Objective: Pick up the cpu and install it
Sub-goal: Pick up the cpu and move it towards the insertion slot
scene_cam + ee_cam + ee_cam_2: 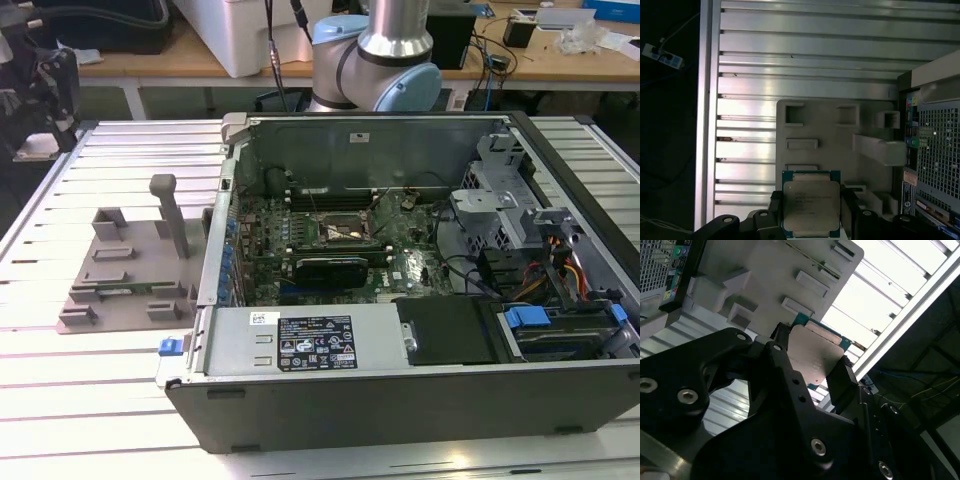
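Table (100,390): the tray and the computer case are borne on it.
Tray (130,275): set just beside the case, at the exterior view's left.
Computer case (400,400): laid on its side, with the motherboard (330,240) inside.
Arm base (375,60): placed behind the case.
Cpu (811,207): clamped between the fingers of the gripper (811,215), seen over the tray's edge in the first wrist view.
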